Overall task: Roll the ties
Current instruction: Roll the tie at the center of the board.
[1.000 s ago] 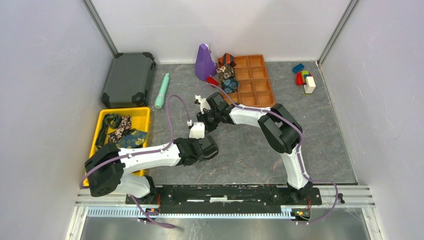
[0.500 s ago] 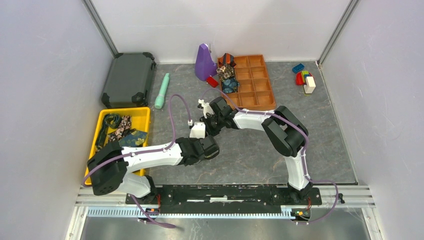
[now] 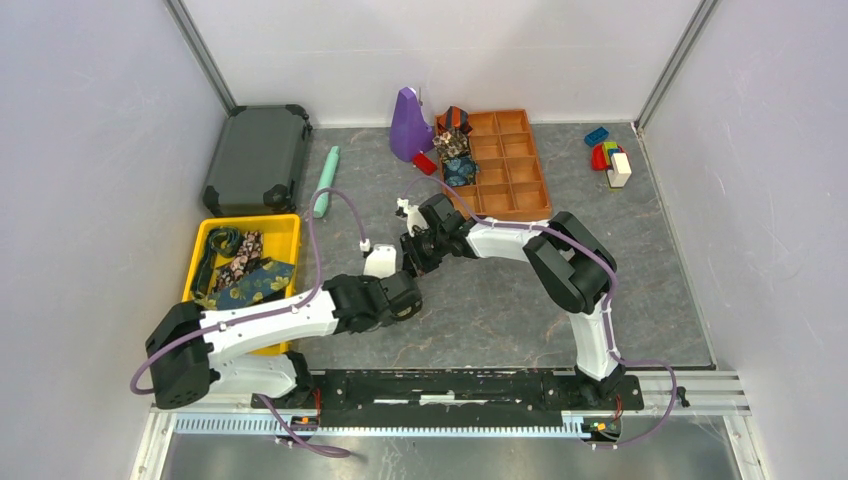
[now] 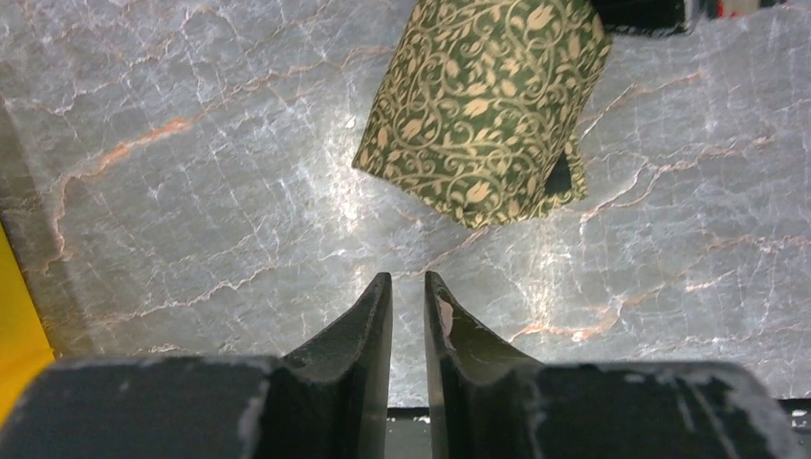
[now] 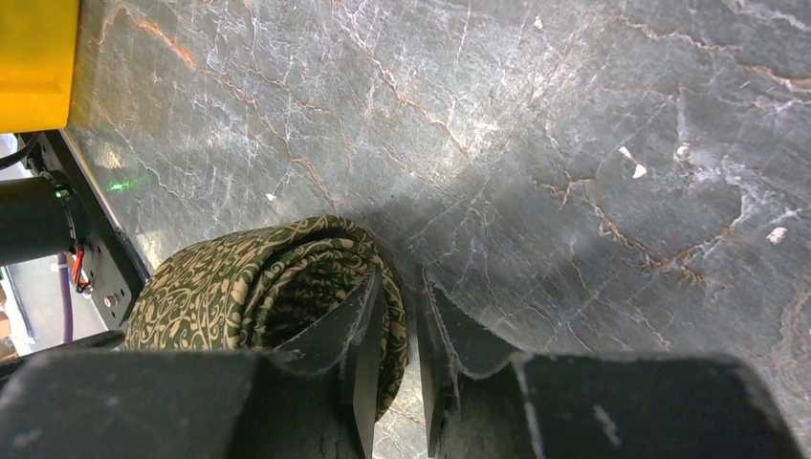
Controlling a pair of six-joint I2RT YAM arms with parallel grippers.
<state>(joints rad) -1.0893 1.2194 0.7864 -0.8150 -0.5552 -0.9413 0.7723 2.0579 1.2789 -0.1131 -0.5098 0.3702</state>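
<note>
A rolled olive-gold patterned tie (image 4: 483, 105) lies on the grey marbled table, just beyond my left gripper (image 4: 408, 279). The left jaws are nearly together with nothing between them. My right gripper (image 5: 400, 277) is shut on the same roll (image 5: 249, 282), with one finger inside the coil and the other outside, pinching its outer layer. In the top view both grippers meet at the table's middle, right (image 3: 418, 245) and left (image 3: 398, 297), and the roll is hidden under them. Several flat ties (image 3: 245, 270) lie in the yellow tray (image 3: 285, 225). Rolled ties (image 3: 455, 150) sit in the orange organiser (image 3: 515, 165).
A dark case (image 3: 258, 158) stands at the back left, with a teal cylinder (image 3: 325, 182) beside it. A purple object (image 3: 408, 125) stands next to the organiser. Coloured toy blocks (image 3: 610, 160) are at the back right. The rail with the arm bases runs along the near edge.
My left arm has swung left and drawn back a little from the roll. My right gripper shifted slightly nearer, then stayed on the roll.
</note>
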